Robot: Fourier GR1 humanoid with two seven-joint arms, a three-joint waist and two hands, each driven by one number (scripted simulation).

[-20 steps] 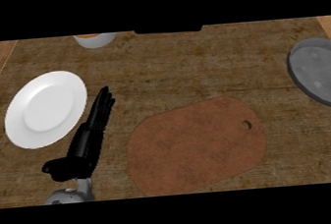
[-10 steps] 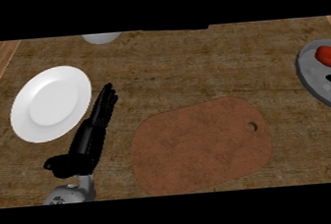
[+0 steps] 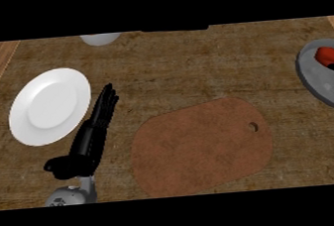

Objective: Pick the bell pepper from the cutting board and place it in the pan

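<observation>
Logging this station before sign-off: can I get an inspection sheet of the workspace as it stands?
Surface: brown counter, lighter wood strip at left.
Job's things: red bell pepper lies in the grey pan at right edge; cutting board bare.
Clutter: white plate at left; pale object at top edge, cut off.
Hands: left hand open, fingers straight, beside plate; right hand mostly out of view.
Cables: nothing seen.
Surroundings: nothing seen.

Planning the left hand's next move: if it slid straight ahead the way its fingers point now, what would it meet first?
Probably nothing nearby: the left hand points up-right, passing beside the white plate over bare counter, though height is unclear.
</observation>
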